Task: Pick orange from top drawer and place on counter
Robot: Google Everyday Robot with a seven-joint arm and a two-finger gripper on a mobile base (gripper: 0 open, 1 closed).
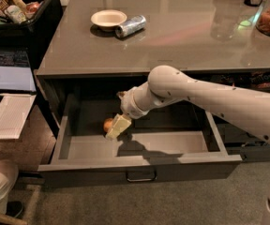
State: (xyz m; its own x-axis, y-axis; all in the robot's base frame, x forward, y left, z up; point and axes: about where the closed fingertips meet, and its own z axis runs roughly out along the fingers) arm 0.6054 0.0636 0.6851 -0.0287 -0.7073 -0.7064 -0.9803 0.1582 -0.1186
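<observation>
Gripper down inside the top drawer, orange just left, partly hidden behind it; grip width impossible to tell.

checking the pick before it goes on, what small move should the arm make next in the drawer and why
Probably ease the gripper slightly further left onto the orange. It hangs inside the open top drawer right against the fruit, partly hiding it, but its grip width is impossible to tell and a hold on the orange can't be confirmed, so lifting now seems premature.
</observation>
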